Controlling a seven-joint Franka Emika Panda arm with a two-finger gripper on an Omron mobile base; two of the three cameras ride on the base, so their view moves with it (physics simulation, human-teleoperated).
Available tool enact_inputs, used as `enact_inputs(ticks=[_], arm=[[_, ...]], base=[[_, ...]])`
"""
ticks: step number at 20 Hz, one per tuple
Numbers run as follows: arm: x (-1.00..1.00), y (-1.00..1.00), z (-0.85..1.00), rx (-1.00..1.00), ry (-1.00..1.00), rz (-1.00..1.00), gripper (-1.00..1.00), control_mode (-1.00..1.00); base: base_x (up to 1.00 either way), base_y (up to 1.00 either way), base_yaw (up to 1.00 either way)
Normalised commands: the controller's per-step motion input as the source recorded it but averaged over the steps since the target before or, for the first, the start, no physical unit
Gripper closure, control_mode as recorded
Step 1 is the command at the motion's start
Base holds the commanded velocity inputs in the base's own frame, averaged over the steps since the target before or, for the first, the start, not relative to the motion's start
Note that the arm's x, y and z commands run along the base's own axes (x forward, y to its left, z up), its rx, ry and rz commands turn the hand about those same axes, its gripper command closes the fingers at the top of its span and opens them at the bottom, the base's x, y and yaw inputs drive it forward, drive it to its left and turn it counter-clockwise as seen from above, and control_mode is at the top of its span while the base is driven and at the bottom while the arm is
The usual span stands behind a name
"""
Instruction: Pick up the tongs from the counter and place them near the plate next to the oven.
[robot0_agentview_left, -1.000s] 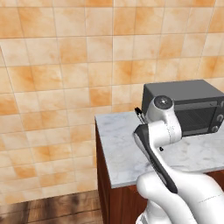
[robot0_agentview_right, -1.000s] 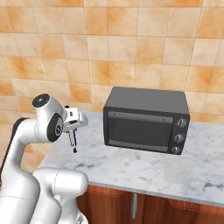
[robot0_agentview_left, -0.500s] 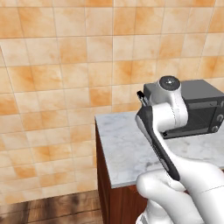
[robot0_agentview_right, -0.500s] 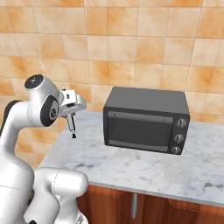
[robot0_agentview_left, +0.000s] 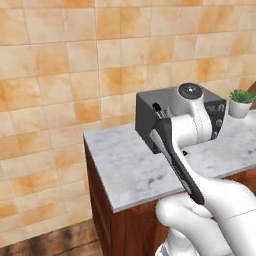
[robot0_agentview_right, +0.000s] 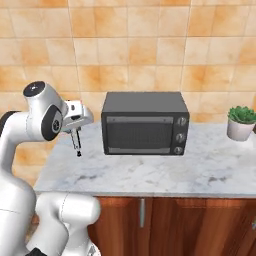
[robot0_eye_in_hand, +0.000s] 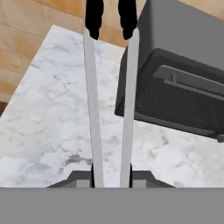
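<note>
Carrying the tongs (robot0_eye_in_hand: 111, 96) above the counter (robot0_agentview_right: 210, 170), the gripper (robot0_eye_in_hand: 111, 177) has its two fingers closed on the handle end of the utensil, one dark fingertip pressed against the outside of each silvery arm. What could go wrong from here is mostly a matter of reach and swing: the tongs stick out a long way past the fingers, so in my judgement any sideways sweep of the hand could knock their black tips against the dark oven (robot0_agentview_right: 145, 122), which stands just beside the hanging tool. A hard enough knock might twist the thin metal out of the pinch — the hold is only at one end, so the tongs could pivot or slip. The plate is not to be made out in these views, so the place to set down cannot be judged yet, and putting them down too early would leave them on the wrong part of the marble. In the right base view the tongs (robot0_agentview_right: 76, 142) hang down from the gripper (robot0_agentview_right: 75, 130), clear of the stone, left of the oven's front. In the hand view they run straight away from the fingertips, with the two arms slightly spread.
</note>
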Motion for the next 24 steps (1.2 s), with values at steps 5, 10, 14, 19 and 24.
enact_inputs(ticks=[5, 10, 14, 19, 24], arm=[[0.00, 0.00, 0.00, 0.00, 0.00, 0.00, 1.00, 1.00], [0.00, 0.00, 0.00, 0.00, 0.00, 0.00, 1.00, 1.00], [0.00, 0.00, 0.00, 0.00, 0.00, 0.00, 1.00, 1.00], [0.00, 0.00, 0.00, 0.00, 0.00, 0.00, 1.00, 1.00], [0.00, 0.00, 0.00, 0.00, 0.00, 0.00, 1.00, 1.00]], base=[[-0.45, 0.10, -0.84], [-0.37, 0.02, -0.93], [-0.25, 0.00, -0.97], [-0.13, 0.00, -0.99], [0.00, 0.00, -1.00]])
